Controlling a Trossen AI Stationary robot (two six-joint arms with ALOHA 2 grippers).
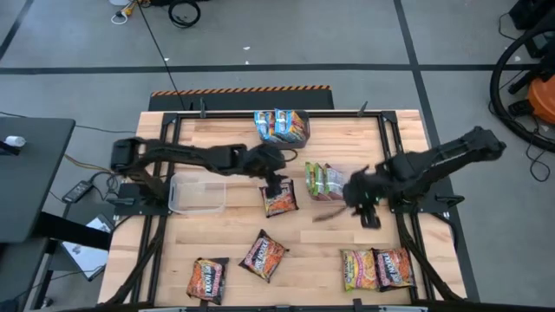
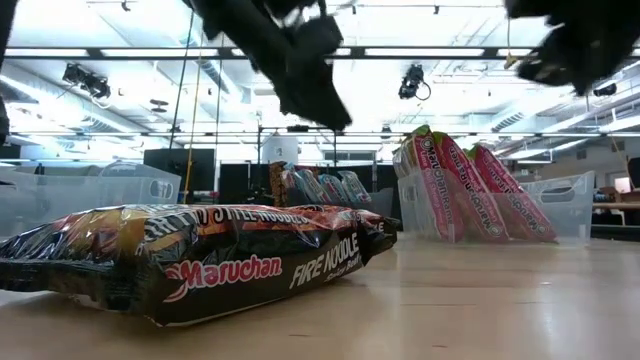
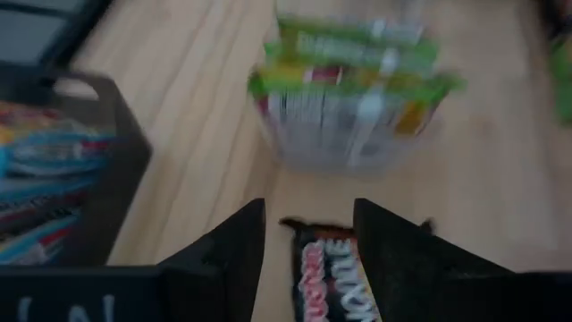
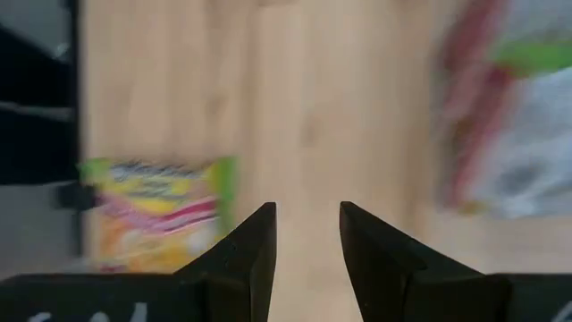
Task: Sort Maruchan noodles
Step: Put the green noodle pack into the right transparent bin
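Several Maruchan packets lie flat on the wooden table. A dark-labelled one (image 1: 279, 201) lies mid-table; my left gripper (image 1: 276, 180) hovers open well above its far end, which shows between the fingers in the left wrist view (image 3: 326, 277). Two more dark packets (image 1: 263, 256) (image 1: 206, 279) lie nearer the front; one fills the low view (image 2: 200, 265). A green-labelled packet (image 1: 357, 269) and a red-labelled one (image 1: 393, 267) lie front right. My right gripper (image 1: 364, 208) is open and empty above bare table; its wrist view shows the green packet (image 4: 156, 215).
A clear tub (image 1: 328, 182) with green packets standing on edge sits between the grippers. A dark bin (image 1: 282, 126) with blue packets stands at the far edge. An empty clear tub (image 1: 198, 192) sits under the left arm. Bare table lies front centre.
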